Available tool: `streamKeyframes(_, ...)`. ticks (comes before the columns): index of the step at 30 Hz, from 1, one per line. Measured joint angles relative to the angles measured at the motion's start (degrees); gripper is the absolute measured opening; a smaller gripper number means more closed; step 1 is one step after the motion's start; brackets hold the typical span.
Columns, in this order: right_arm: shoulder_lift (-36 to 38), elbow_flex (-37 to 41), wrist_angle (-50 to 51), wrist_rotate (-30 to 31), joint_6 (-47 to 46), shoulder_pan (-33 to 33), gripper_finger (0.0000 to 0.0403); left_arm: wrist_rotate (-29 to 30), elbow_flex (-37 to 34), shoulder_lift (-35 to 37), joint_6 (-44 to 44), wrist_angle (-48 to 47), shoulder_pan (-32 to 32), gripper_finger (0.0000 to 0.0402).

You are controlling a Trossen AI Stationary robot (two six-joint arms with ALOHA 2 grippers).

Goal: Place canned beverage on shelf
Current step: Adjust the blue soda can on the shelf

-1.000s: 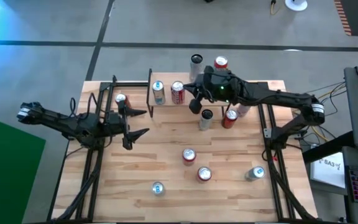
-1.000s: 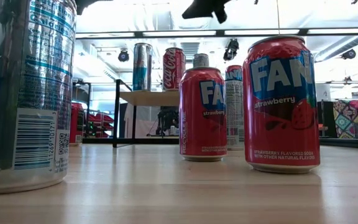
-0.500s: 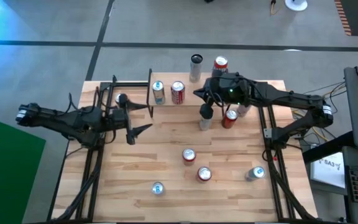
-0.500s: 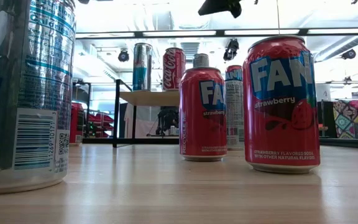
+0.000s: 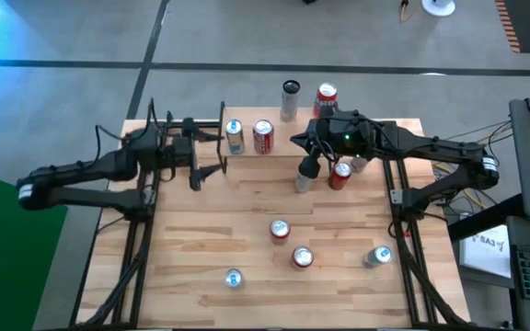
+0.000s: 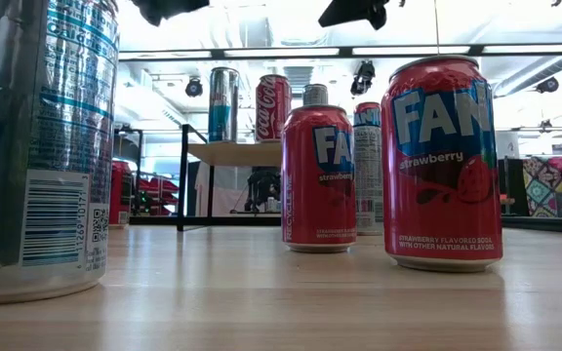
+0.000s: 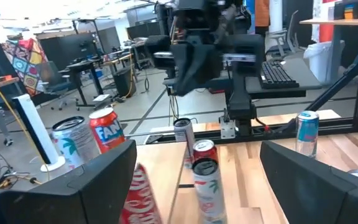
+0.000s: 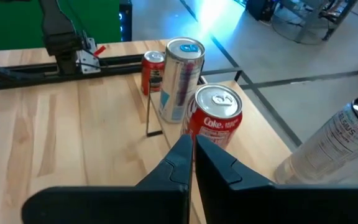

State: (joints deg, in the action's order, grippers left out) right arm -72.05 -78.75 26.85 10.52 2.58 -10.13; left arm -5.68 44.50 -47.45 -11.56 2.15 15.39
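Since the earlier frame the left gripper (image 5: 212,154) has swung toward the shelf (image 5: 247,147), fingers spread; the right gripper (image 5: 305,166) hovers with fingers pressed together. The shelf's long axis runs across the table's far edge; 4 cans stand upright on it: a blue can (image 5: 235,136), a Coke can (image 5: 263,136), a pale can with a black top and a red Fanta can.

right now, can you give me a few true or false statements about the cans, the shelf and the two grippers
1. Four cans stand on the shelf: the red Coke can, a silver-blue can, a pale black-topped can and a red Fanta can. True.
2. The right gripper is wide open. False: its fingers are shut, holding nothing.
3. The left gripper is open and empty. True.
4. Every can sits on the shelf. False: several stand on the tabletop, including a Fanta can.
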Motion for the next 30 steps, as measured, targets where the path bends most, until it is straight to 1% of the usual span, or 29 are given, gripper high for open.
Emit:
streamKeyframes(2, -0.09, 0.51, -0.54, 0.0, 0.62, 0.0, 0.0009, -4.84, -0.01, -0.55, -0.25, 0.24, 5.29, 0.0327)
streamKeyframes(6, -0.39, 1.85, -3.58, 0.02, 1.52, 0.0, 0.0009, -11.7, -0.31, -3.28, -0.08, 0.73, 14.51, 0.0327)
streamKeyframes(8, -0.39, 2.76, -5.2, 0.02, 1.76, 0.0, 0.0009, -15.43, -0.38, -5.03, 1.04, 1.88, 17.22, 0.0327)
streamKeyframes(11, -0.28, 3.27, -5.48, 0.02, 1.81, 0.0, 0.0009, -19.35, -0.29, -6.53, 2.1, 3.96, 18.5, 0.0327)
streamKeyframes(24, -0.26, 3.4, -5.76, 0.03, 2.36, 0.0, 0.0009, -19.38, 1.22, -6.75, 2.36, 3.9, 18.5, 0.0329)
streamKeyframes(27, -0.28, 3.42, -6.17, 0.03, 2.7, 0.0, 0.0009, -19.38, 1.22, -6.75, 3.37, 2.86, 18.5, 0.0341)
streamKeyframes(30, -0.28, 3.42, -6.2, 0.04, 2.77, 0.0, 0.0009, -19.05, 1.19, -6.78, 3.5, 1.44, 18.54, 0.0366)
